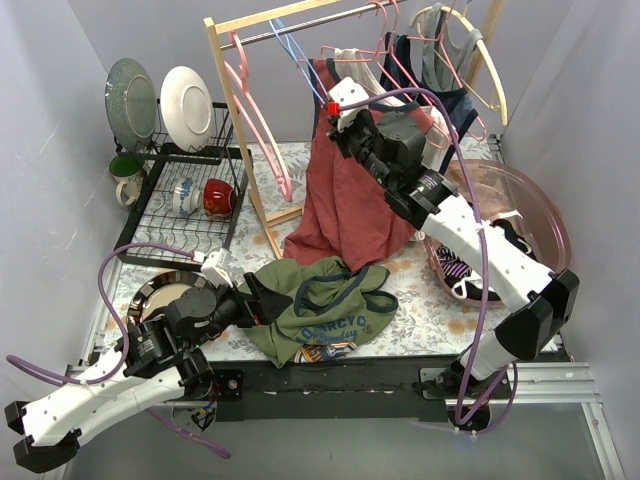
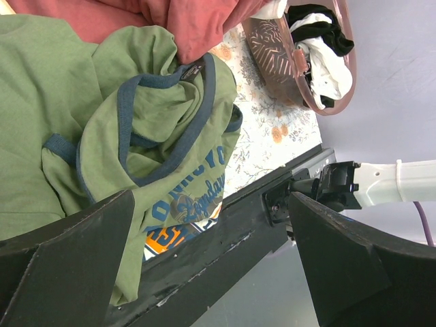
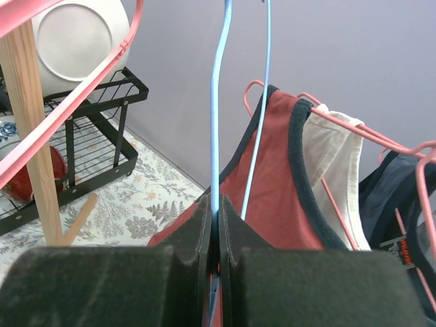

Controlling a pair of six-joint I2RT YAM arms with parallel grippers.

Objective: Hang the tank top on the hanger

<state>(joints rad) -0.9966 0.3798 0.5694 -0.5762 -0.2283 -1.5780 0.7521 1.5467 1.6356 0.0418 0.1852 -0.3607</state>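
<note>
Up at the wooden rack (image 1: 228, 90), the right end effector (image 3: 216, 252) is pinched tight on the thin blue hanger (image 3: 216, 136), low down on the wire. The hook looks to be over the bar at the top. Just beside it hangs a red tank top (image 1: 350, 200), and that is not the shirt we want. Down on the tabletop (image 1: 420, 290), near the front edge, the green tank top (image 1: 320, 305) lies in a crumpled heap, with its blue letters showing. The left end effector (image 2: 211, 195) hovers well above the tabletop, over the left side of that heap. Its two fingers are spread wide and hold nothing; the cloth lies well below them. So I think the job is only at the start: the hanger is being fetched and the shirt is not picked up yet. Next, I think the right arm has to lift the hook off the bar and bring the hanger down without snagging the red shirt. The left one has to close on a strap or the neck of the green shirt and hold it open, so the wire can slip inside.
</note>
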